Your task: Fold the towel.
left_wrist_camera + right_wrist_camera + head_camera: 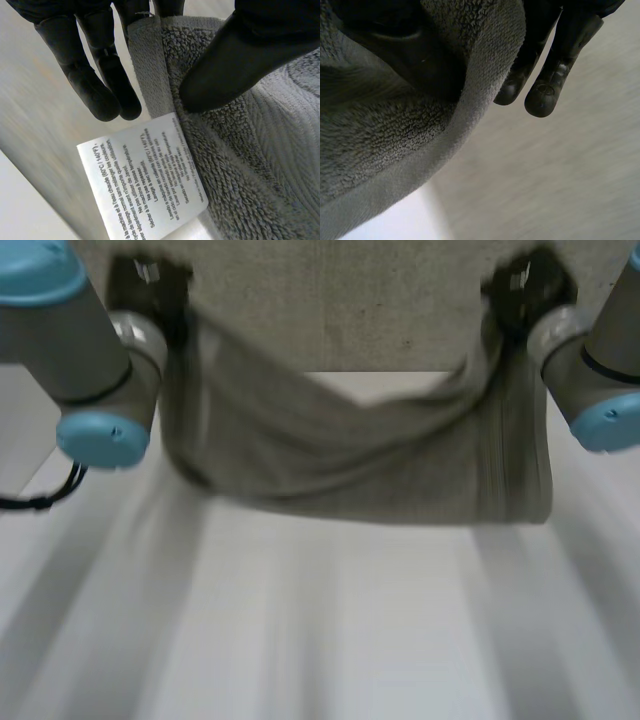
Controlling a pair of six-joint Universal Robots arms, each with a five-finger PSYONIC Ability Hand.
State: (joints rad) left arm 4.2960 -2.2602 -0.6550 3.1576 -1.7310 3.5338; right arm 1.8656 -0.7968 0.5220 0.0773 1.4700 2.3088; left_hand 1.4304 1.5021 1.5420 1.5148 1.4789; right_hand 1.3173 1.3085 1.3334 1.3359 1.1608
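A grey terry towel [350, 455] hangs in the air between my two hands, sagging in the middle above the white table [330, 630]. My left hand [150, 285] pinches its left upper corner: in the left wrist view the thumb [240, 60] presses the towel [250, 165] against the fingers [100, 85], with a white care label [145, 180] hanging beside them. My right hand [525, 285] holds the right upper corner. Its thumb [405, 50] clamps the towel's edge [420, 150] while two fingers [545, 85] stick out past it.
A grey concrete wall stands at the back behind the hanging towel. The grey arms with light-blue caps [100, 435] flank the towel on both sides.
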